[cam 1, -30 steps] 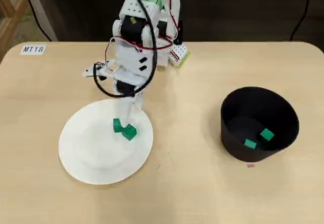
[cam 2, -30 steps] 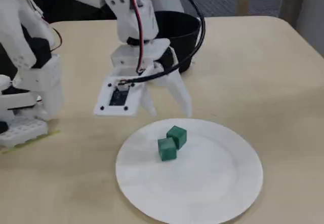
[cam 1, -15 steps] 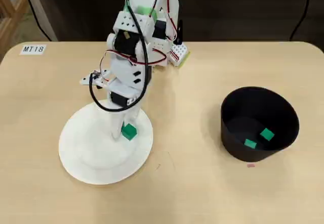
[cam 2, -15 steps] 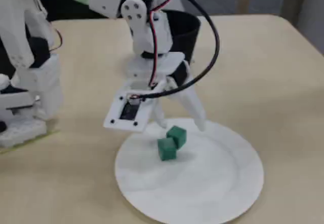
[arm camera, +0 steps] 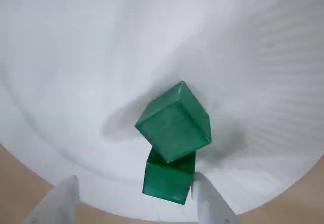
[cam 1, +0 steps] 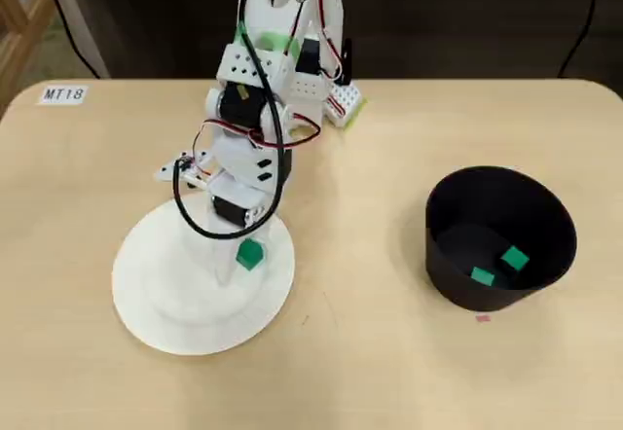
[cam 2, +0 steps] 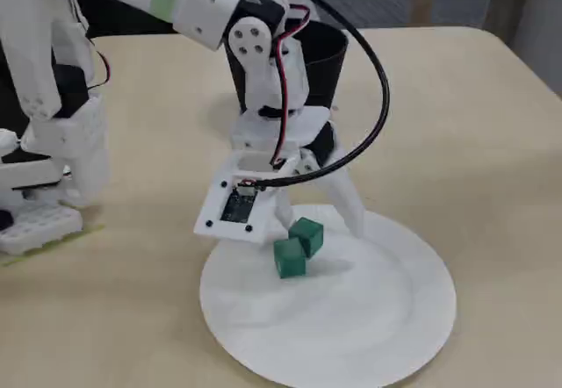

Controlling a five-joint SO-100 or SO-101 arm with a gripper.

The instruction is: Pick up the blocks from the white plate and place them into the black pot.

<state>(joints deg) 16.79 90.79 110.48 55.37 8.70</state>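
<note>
Jaws spread wide over plate (cam 2: pixel 386 318), gripping nothing. Two touching blocks (arm camera: pixel 174 127) (arm camera: pixel 168 179) between fingertips (arm camera: pixel 210 203). Two more in pot (cam 1: pixel 501 235).

a pale wooden table (cam 1: pixel 389 352) carries the white plate (cam 1: pixel 156 304) at the overhead view's left and the black pot (cam 1: pixel 501 240) well apart at its right. a white label marked "mt18" (cam 1: pixel 64 93) lies near its far left corner, and the arm's base (cam 2: pixel 39 221) stands at the far edge.
</note>
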